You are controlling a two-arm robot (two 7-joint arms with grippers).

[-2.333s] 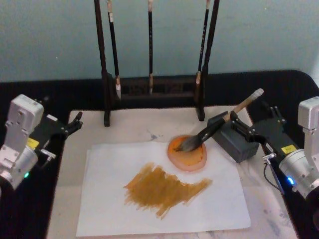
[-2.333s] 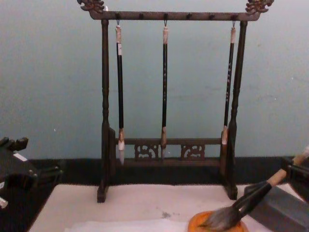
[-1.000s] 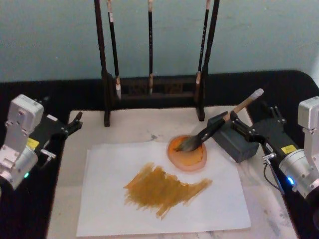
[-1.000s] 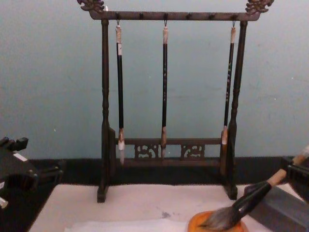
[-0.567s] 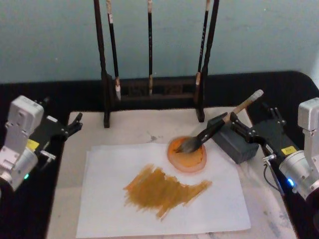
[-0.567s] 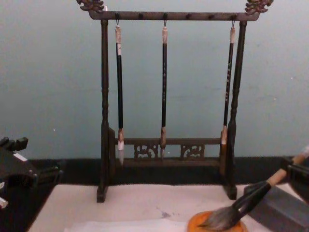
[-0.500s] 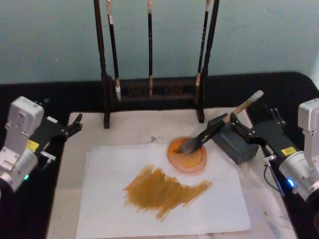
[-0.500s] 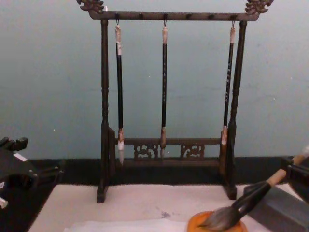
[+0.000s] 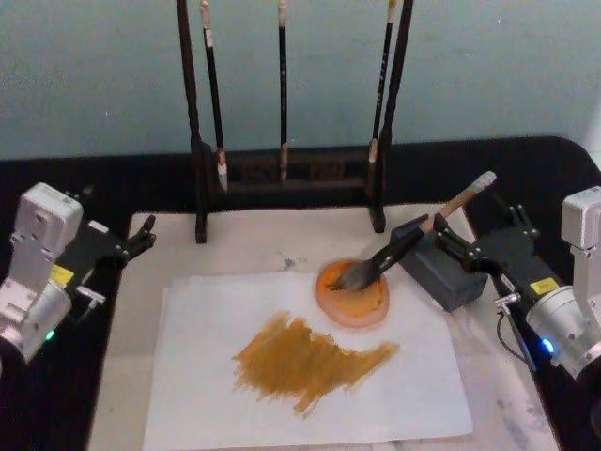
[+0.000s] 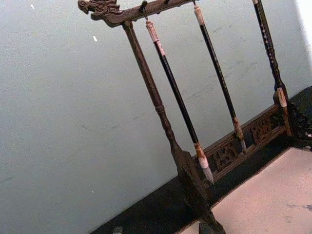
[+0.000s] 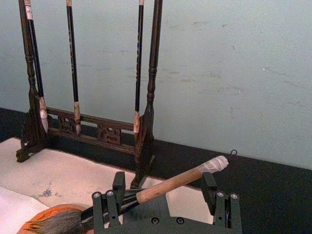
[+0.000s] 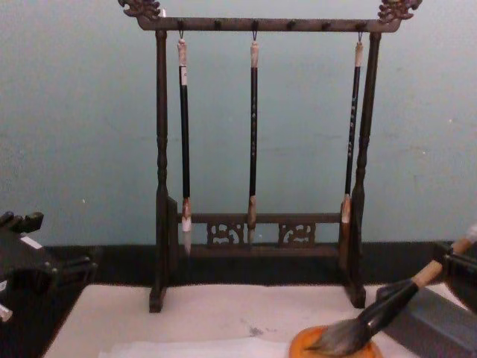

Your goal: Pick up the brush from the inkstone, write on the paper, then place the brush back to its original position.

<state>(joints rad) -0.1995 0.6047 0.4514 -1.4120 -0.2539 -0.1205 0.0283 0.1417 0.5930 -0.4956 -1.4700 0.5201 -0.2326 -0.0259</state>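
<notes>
The brush [image 9: 404, 242] lies slanted, its grey tuft in the round orange inkstone [image 9: 353, 295] and its wooden handle propped on a grey block [image 9: 449, 272]. My right gripper [image 9: 472, 228] is open at the block, one finger on either side of the handle's upper part. In the right wrist view the handle of the brush [image 11: 170, 185] crosses between the fingers of the right gripper [image 11: 164, 183], and I cannot tell if they touch. The white paper [image 9: 207, 319] carries a broad orange-brown smear. My left gripper [image 9: 139, 237] is open at the mat's left edge, holding nothing.
A dark wooden stand [image 9: 282, 174] with three slim black brushes hanging from it rises at the back of the off-white mat [image 9: 254, 240]. The mat lies on a black tabletop. The inkstone overlaps the paper's far right corner.
</notes>
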